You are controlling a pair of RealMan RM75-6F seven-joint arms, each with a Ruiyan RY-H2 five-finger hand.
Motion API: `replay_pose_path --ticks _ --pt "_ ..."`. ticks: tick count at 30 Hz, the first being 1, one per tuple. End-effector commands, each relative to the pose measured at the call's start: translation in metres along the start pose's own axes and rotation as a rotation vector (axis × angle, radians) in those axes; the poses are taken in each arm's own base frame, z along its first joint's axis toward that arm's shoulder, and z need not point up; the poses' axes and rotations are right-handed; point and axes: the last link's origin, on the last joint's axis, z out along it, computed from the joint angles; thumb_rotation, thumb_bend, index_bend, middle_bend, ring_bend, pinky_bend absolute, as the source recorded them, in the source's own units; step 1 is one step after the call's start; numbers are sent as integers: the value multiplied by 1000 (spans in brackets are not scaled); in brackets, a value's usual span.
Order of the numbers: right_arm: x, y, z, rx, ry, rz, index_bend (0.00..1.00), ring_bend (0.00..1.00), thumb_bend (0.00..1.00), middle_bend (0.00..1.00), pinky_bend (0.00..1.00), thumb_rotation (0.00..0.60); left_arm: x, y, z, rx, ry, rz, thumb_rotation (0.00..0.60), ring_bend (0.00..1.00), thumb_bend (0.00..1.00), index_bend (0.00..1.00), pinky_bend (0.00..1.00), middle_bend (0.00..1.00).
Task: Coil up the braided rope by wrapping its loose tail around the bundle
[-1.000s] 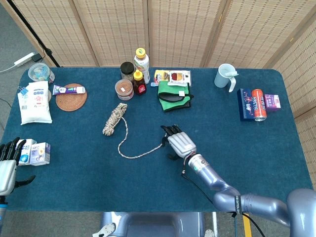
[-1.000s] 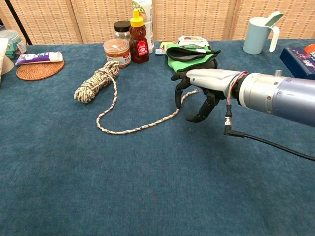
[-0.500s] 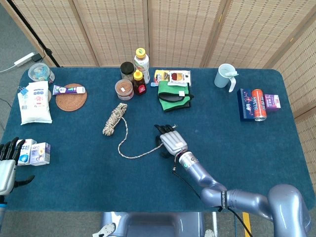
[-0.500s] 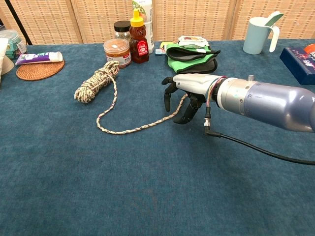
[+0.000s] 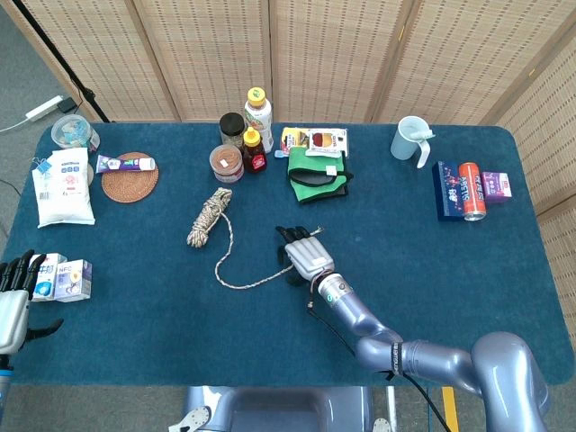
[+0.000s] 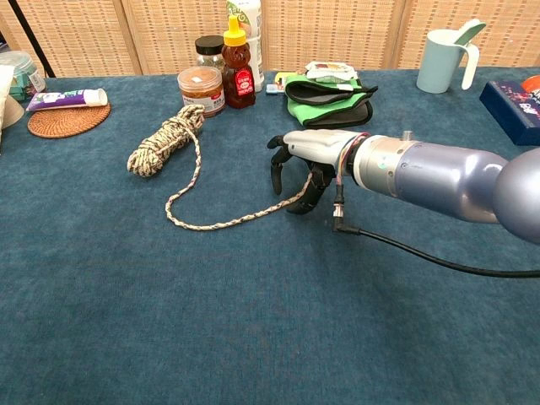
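Chest view, centre frame: right hand (image 6: 297, 160) hovers over the loose tail (image 6: 291, 199), fingers (image 6: 275, 173) curled downward, grip uncertain; pinching comes next.

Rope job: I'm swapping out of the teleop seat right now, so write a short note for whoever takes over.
Right hand: over the end of the rope's loose tail, fingers curled down around it; a firm grip cannot be confirmed.
Left hand: at the table's near left edge, fingers spread, holding nothing.
Rope bundle: lies in front of the jars, tail looping out toward the right hand.
Done: the hand has reached the tail end.
Left: secure the tail, carry it to the bundle, wrap it around.
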Motion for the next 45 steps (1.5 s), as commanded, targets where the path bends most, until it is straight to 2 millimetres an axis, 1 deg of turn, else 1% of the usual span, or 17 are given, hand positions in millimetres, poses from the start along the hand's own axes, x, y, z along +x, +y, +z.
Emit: replay_pose_path --ticks 1,7,12,19,26,36,45 --pt "-1 -1 2 0 -2 -5 444 0 347 0 0 600 0 0 0 2 -1 0 600 0 0 0 0 0" --pt "-2 -3 6 -4 -8 -11 448 0 350 0 0 600 0 -1 2 6 -3 -1 600 0 0 0 0 0" --pt "-3 -4 8 -7 -11 -12 461 0 375 0 0 600 0 -1 2 7 -4 -1 600 0 0 0 0 0" --pt "-4 -3 9 -10 -15 -15 477 0 384 0 0 600 0 -1 2 6 -6 -1 600 0 0 0 0 0" --pt "-4 -3 9 -12 -15 -18 517 0 385 0 0 600 0 -1 2 7 -6 -4 600 0 0 0 0 0" --pt "-7 -4 9 -13 -21 -24 517 0 385 0 0 600 0 -1 1 6 -5 -5 600 0 0 0 0 0" --pt "-8 -4 10 -19 -21 -34 552 0 394 0 0 600 1 -2 2 5 -8 -8 600 0 0 0 0 0"
